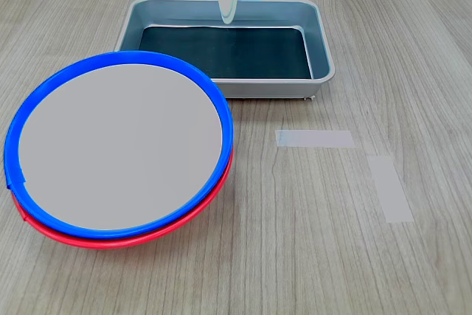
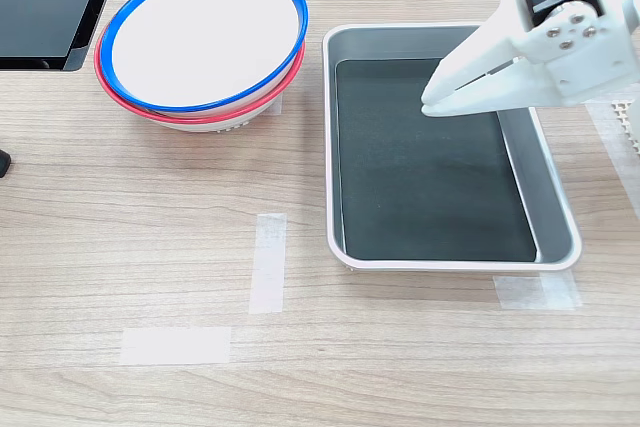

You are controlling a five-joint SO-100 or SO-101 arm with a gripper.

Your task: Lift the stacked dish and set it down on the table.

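The stacked dish (image 1: 118, 145) (image 2: 205, 37), with a bright blue rim and a flat pale inside, rests tilted on top of a red-rimmed dish (image 1: 88, 240) (image 2: 170, 115). The pair sits on the wood-grain table (image 1: 332, 256) (image 2: 150, 217), at the first exterior view's left. My white gripper (image 1: 228, 14) (image 2: 432, 104) hovers over the metal tray, well apart from both dishes. Its fingers are pressed together at the tip and hold nothing.
A grey metal tray (image 1: 273, 88) (image 2: 450, 265) with a dark bottom stands beside the dishes. Pale tape strips (image 1: 313, 139) (image 2: 267, 262) lie on the tabletop. A black panel (image 2: 40, 7) fills the second exterior view's top left corner.
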